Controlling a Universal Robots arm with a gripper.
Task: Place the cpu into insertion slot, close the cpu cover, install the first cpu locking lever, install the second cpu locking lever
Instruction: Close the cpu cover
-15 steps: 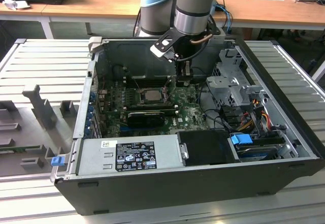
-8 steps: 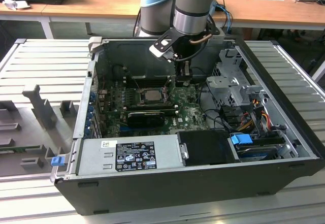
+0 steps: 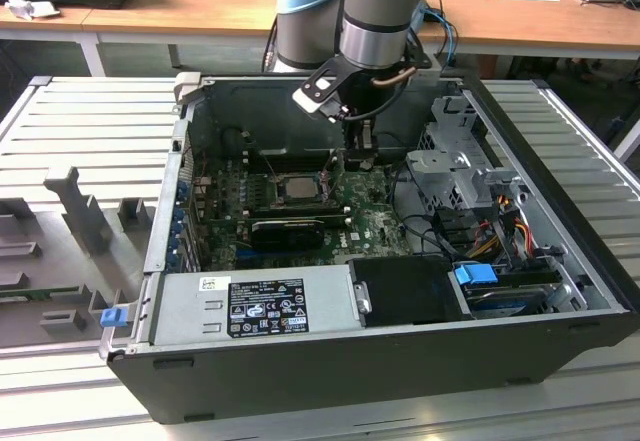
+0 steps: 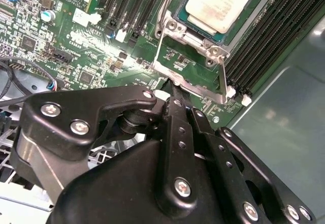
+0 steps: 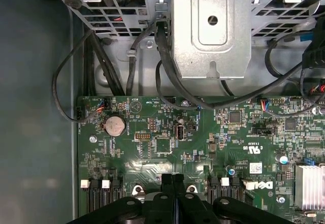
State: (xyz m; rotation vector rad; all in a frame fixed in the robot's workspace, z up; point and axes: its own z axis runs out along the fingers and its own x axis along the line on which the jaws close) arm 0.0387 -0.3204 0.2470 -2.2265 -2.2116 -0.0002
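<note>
We see the cpu seated in the insertion slot on the green motherboard, with the cpu cover seemingly down around its edges. We judge the chip light, rigid and fragile, safe to touch only at its rim. The thin locking lever beside it looks stiff and springy, best taken near its free end. The gripper has its fingers pressed together, tips at that lever, just beside the socket.
</note>
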